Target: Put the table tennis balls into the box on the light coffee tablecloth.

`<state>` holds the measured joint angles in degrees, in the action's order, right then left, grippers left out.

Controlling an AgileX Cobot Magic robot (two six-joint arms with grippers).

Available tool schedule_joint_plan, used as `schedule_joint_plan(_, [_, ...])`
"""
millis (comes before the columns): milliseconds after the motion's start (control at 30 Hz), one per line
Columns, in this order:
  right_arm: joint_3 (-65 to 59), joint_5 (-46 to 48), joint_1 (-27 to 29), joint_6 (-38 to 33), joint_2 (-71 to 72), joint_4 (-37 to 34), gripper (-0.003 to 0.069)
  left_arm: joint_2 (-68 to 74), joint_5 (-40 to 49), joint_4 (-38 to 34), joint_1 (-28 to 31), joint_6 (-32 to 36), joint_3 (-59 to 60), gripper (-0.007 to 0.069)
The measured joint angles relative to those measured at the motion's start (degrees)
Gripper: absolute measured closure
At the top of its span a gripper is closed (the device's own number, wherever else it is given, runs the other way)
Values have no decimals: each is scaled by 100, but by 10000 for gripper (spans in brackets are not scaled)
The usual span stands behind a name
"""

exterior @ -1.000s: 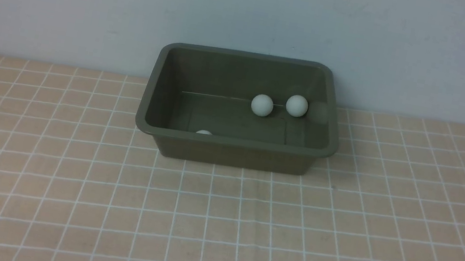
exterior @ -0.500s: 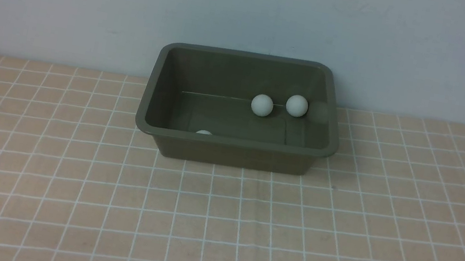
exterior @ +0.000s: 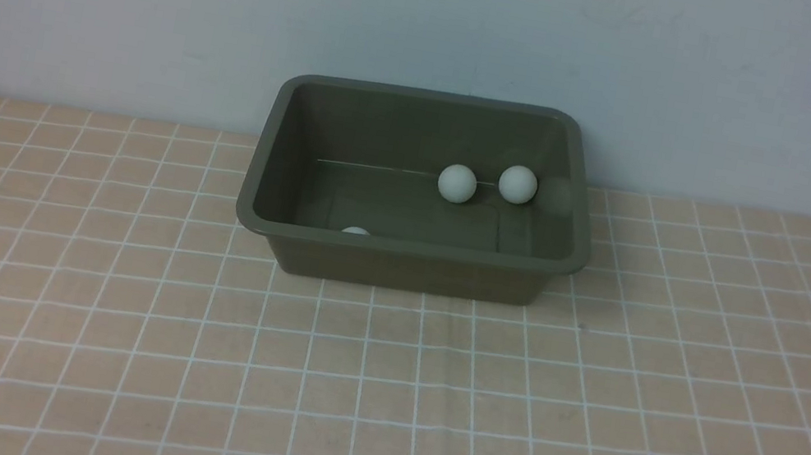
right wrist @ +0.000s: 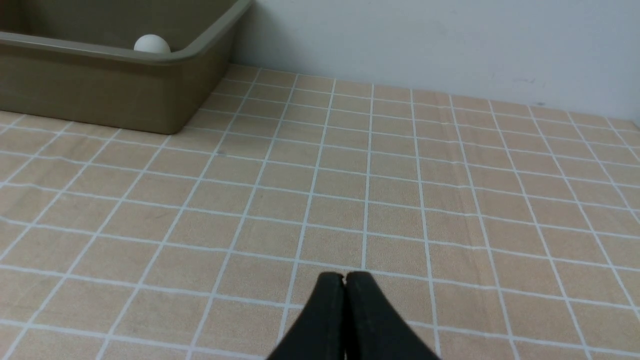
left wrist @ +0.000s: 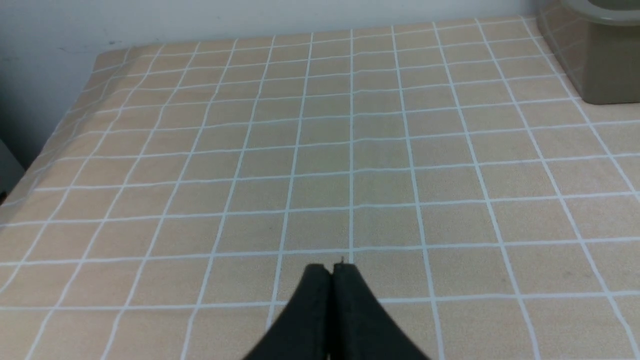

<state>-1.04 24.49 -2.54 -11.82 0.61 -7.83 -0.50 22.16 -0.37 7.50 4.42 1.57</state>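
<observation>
The olive-green box (exterior: 400,260) stands on the light coffee tablecloth (exterior: 377,389) near the back wall. Inside it I see two white table tennis balls (exterior: 457,183) (exterior: 517,184) by the far wall and the top of a third (exterior: 356,230) behind the near rim. A fourth ball is hidden or out of view. My left gripper (left wrist: 332,268) is shut and empty over bare cloth, left of the box (left wrist: 600,65). My right gripper (right wrist: 344,276) is shut and empty over bare cloth, right of the box (right wrist: 115,95), where one ball (right wrist: 152,44) shows. Neither gripper shows in the front view.
A pale wall (exterior: 442,17) rises right behind the box. The cloth's left edge (left wrist: 60,135) drops off in the left wrist view.
</observation>
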Motion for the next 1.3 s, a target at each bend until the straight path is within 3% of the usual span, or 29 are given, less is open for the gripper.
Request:
schedule_joint_plan(233, [0, 0, 0, 0, 0, 0, 677, 0, 0, 0, -223, 0, 0, 693])
schedule_joint_plan(1300, [0, 0, 0, 0, 0, 0, 677, 0, 0, 0, -222, 0, 0, 693])
